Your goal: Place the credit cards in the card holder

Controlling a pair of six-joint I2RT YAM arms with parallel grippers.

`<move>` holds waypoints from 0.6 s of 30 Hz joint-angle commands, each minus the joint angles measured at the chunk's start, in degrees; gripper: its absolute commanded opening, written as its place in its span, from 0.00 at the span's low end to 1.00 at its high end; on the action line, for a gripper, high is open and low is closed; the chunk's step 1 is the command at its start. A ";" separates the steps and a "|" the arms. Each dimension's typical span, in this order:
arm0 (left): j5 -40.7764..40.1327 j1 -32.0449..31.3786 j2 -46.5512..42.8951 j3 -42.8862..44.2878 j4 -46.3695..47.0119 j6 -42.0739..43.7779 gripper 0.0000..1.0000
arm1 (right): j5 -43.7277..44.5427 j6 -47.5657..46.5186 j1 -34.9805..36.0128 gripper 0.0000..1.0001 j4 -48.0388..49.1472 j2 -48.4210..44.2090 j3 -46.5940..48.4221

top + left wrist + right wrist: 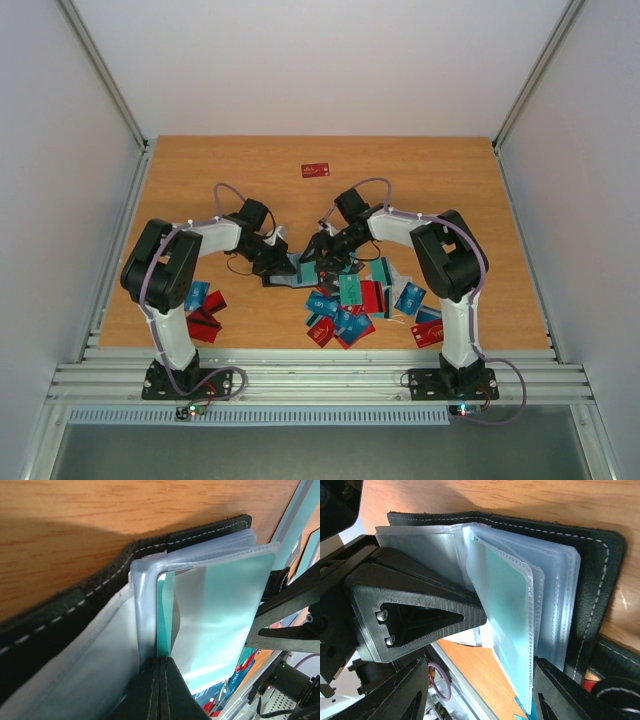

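Wooden tabletop [450, 180] lies open behind card holder [200, 532]; left pincer [161, 672] clamps its sleeve edge [147, 610], right pincer [480, 662] gapes, gripping nothing.

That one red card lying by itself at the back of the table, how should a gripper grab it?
Come from straight above the red card and pinch across its two long edges, I'd say. It lies flat on the table with bare wood all round, so nothing blocks that approach, and being so thin it offers only its edges to grip.
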 commanded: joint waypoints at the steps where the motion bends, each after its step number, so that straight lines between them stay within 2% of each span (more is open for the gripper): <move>1: -2.24 -0.58 2.01 0.34 1.86 -0.36 0.00 | -2.02 -0.98 0.89 0.57 1.02 0.25 1.70; 18: -5.93 -0.56 -6.71 4.60 -6.56 -1.63 0.00 | -1.07 -1.15 1.28 0.57 -0.82 -1.13 2.42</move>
